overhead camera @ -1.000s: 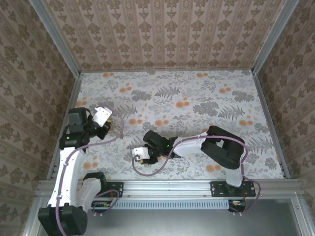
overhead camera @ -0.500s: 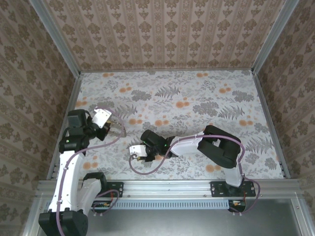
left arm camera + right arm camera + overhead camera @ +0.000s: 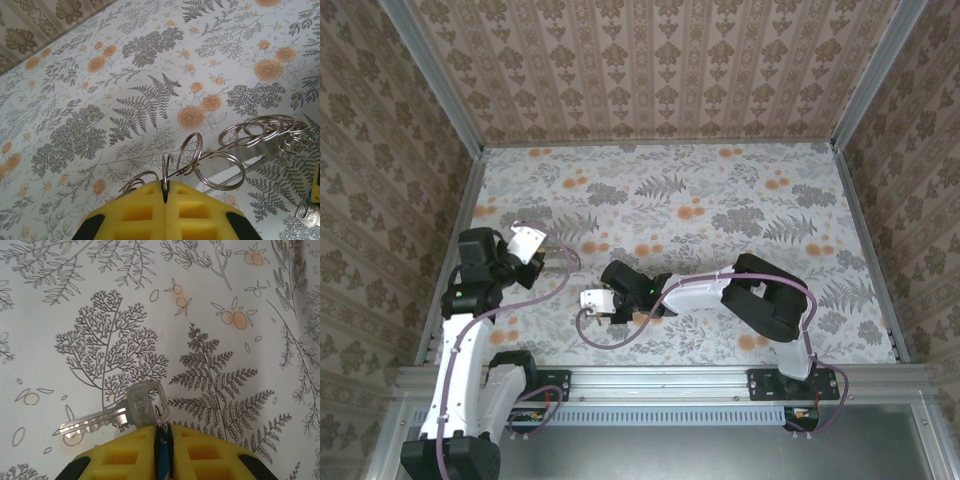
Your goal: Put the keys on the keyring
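Over on the left wrist camera, the left gripper (image 3: 164, 192) has its yellow pads (image 3: 135, 215) pressed flat together. Right in the seam sits one link of the keyring, a chain of linked silvery metal rings (image 3: 220, 170), pinched edge-on. So that gripper is clamped tight on the keyring. From the pinch the links fan out to the right over the white floral-print tabletop (image 3: 720, 200). A couple of larger loops sit close to the pads, then a bunch of overlapping rings further along. Whether that far bunch touches the surface, I cannot tell.

Now the right wrist camera: the right gripper (image 3: 163, 435) has its yellow pads drawn almost together. A thin blue strip (image 3: 160, 447) is squeezed upright in the narrow gap between them. I cannot tell what that blue strip belongs to. Just ahead of the fingertips is a silver metal key with a squarish head (image 3: 137, 407), its toothed blade pointing left. A small wire ring (image 3: 159, 416) passes through the hole in its head and runs down into the gap. The key lies low over the flowers with a shadow tight beneath it.

From above, the right arm reaches across to the left near part of the table. Its gripper sits close to the left one, with the two apart.
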`<state>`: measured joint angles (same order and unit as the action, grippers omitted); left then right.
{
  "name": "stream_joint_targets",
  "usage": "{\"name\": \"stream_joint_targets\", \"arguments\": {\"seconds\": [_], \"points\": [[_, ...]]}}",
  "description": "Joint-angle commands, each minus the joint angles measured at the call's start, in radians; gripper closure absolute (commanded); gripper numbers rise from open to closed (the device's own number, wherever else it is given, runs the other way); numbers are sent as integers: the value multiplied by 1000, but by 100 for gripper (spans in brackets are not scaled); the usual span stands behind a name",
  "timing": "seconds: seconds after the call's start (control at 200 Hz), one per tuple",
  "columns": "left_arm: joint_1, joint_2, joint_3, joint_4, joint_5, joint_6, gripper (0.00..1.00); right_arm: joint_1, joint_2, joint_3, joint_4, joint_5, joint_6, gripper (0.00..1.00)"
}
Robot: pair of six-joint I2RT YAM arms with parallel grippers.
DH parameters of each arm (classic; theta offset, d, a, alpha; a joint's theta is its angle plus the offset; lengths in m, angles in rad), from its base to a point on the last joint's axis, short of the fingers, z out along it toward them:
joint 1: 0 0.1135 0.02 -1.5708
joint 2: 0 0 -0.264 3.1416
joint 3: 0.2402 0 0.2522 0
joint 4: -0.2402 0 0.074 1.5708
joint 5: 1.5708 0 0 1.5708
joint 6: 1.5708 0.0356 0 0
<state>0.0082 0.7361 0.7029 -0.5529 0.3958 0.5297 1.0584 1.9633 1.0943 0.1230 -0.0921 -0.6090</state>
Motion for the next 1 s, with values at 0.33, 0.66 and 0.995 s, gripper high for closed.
{"name": "stream_joint_targets", "arguments": {"seconds": [0.33, 0.66, 0.995], "points": [[8, -40, -16, 54, 37, -25, 100, 2, 48, 50, -104, -31, 8, 84], [7, -78, -26, 82, 150, 16, 100, -15, -45, -61, 21, -45, 87, 100], [-107, -124, -75, 167, 476, 147, 100, -123, -389, -416, 240, -37, 231, 100]]}}
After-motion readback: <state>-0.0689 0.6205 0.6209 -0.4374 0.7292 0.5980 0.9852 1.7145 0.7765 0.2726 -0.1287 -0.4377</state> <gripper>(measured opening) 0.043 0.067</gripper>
